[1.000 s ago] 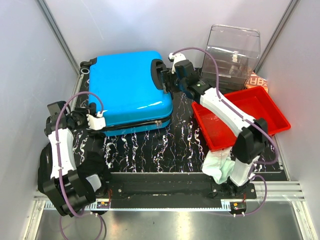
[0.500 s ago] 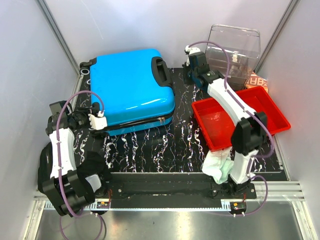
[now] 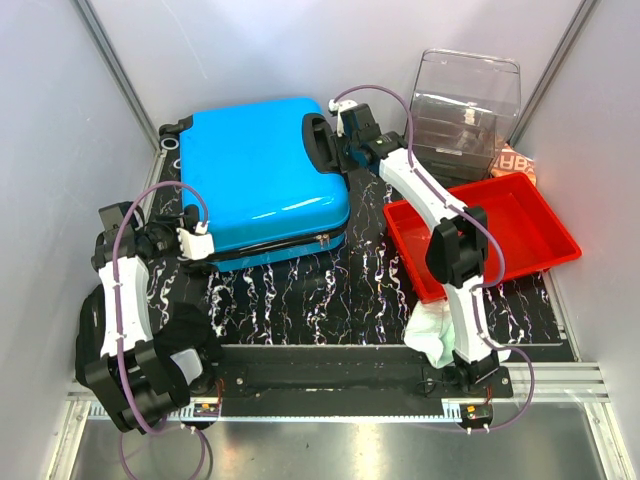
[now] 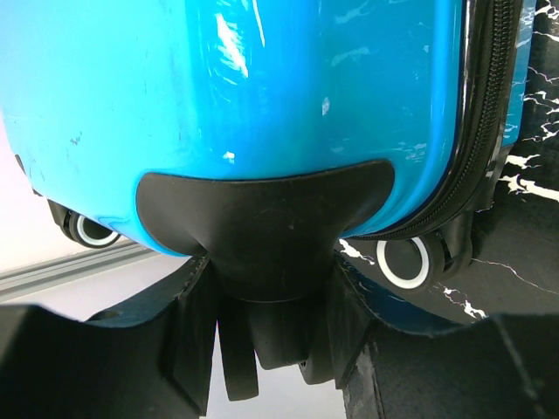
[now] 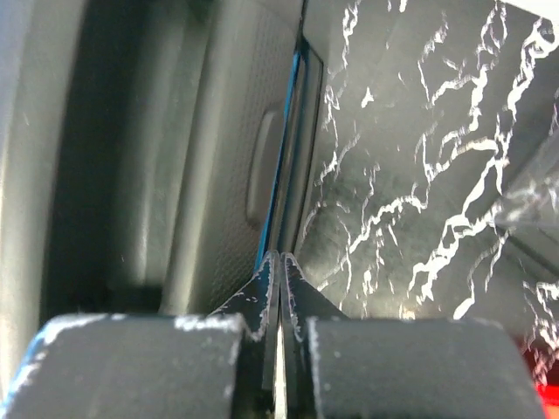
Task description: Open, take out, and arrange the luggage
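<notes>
- Top external view: the suitcase lies flat on the black marbled table, in the far left part. Its lid is down and its black handle is on its right-hand end.
- In the left wrist view the suitcase's blue shell fills the upper picture. A black corner guard sits at the middle, with a white-rimmed wheel to its right and a second wheel half hidden at the left.
- The zip runs up the right side of that view (closed along the stretch that shows).
- The left gripper is at the suitcase's near left corner. It stands about half open, its fingers clamped on either side of the corner guard.
- The right gripper is at the suitcase's right end, just beside the handle. It is fully closed, its pads pressed flat together with nothing between them (whether the tips touch the handle I cannot tell).
- A red tray sits to the right of the suitcase, apart from it, and the right arm reaches across the tray's far left corner.
- A clear box stands farther right of the suitcase, behind the tray.
- An orange thing shows between box and tray, too hidden to make out.
</notes>
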Controlling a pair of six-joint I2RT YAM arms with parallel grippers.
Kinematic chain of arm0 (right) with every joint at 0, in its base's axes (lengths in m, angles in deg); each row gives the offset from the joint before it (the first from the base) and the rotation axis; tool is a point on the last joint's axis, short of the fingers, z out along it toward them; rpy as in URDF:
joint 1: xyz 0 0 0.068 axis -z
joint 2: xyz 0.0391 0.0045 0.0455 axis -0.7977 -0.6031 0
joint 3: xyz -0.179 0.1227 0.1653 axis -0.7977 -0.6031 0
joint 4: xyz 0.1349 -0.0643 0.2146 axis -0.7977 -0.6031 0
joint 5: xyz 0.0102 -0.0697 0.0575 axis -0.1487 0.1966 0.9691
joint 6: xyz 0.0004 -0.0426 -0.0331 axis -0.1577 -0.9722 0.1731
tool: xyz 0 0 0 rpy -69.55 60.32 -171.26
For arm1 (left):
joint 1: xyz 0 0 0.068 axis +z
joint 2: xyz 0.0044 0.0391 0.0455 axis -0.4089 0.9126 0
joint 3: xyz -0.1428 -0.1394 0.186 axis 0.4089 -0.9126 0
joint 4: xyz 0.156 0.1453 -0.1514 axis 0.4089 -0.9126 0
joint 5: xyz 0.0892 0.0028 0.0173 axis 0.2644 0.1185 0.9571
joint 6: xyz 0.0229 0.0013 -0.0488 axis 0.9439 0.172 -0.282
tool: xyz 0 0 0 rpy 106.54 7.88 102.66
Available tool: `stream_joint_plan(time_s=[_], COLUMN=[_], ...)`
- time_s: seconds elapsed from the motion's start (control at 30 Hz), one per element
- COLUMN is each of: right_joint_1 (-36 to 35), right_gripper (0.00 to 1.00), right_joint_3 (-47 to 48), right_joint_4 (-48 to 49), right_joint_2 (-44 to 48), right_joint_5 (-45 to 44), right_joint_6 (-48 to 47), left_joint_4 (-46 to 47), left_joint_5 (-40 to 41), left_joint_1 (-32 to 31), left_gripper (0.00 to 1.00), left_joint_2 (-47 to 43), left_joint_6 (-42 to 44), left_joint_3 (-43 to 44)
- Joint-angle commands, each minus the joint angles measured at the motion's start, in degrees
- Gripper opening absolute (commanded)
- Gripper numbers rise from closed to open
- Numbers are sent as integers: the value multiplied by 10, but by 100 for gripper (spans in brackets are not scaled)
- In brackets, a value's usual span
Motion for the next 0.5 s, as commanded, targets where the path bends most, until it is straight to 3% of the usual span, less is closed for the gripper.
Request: stream_joint_plan(time_s=[0.0,0.1,0.2,0.3,0.33,0.47], right_joint_1=[-29,-14,5,10,8,-17], right_gripper=[0,1,10,27,40,54], right_joint_3=[-54,-118,-207,-325,-350,-439], right_joint_4=[35,48,56,92,98,93], right_joint_2=[86,141,206,286,304,374], right_joint_5=[-21,-37,-50,-69,-76,-126], right_joint_6=[4,13,31,41,47,45], left_joint_4=[-67,-66,-66,-66,-67,-67], left_joint_5=[-66,-67,-68,-68,-66,-63], left_joint_1=[-14,-14,-14,-14,-15,-14], left_gripper=[0,0,0,0,0,0], left_joint_2=[-9,-7,-6,-7,-8,-5], left_joint_6=[-17,-15,-18,-18,-17,-18], left_joint_3=[-13,-15,-13,-13,-13,-14])
